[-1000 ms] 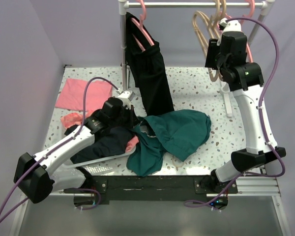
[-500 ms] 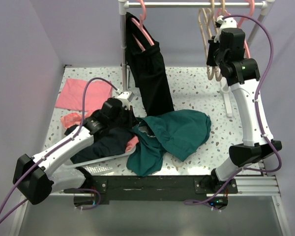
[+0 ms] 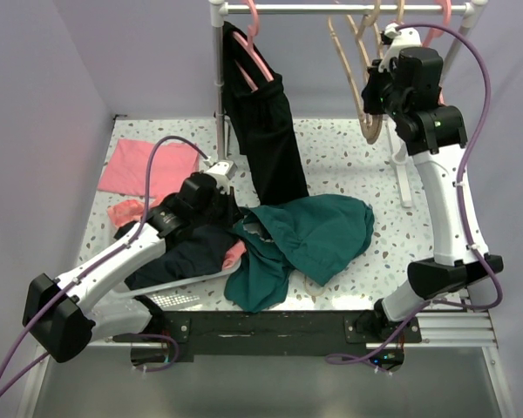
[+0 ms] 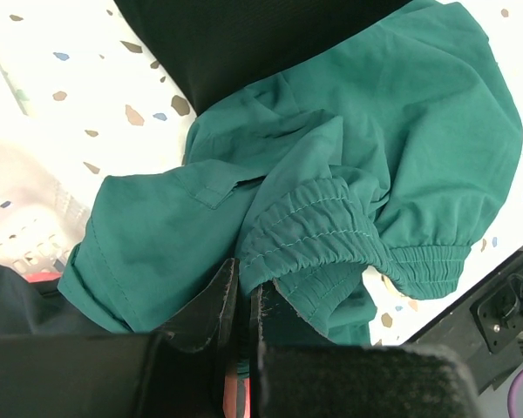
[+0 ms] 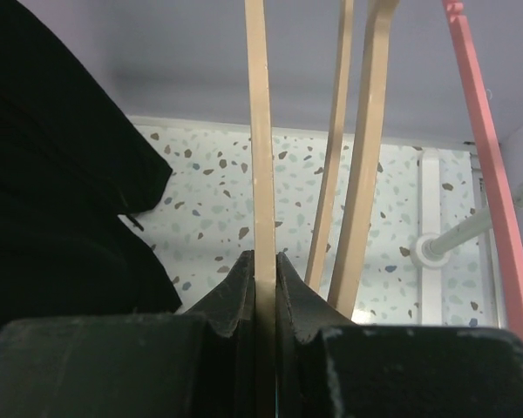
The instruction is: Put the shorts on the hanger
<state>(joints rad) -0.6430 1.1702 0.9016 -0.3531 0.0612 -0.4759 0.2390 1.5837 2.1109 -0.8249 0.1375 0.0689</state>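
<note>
While on the table (image 3: 331, 165), shorts (image 3: 318, 231) beside basket (image 3: 170, 298) of dark clothes (image 3: 187, 252).

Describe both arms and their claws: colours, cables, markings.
The left arm and right arm both have white links, black joints and black base blocks. A purple cable loops along each. A small green light glows near the right wrist. The left claw and right claw have black, wedge-shaped fingers.

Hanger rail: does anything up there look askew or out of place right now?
Yes. One tan hanger hangs tilted, out of line with the other tan hangers, with the right end effector clamped on it. Nothing looks damaged. Below, the shorts lie crumpled on the table.
</note>
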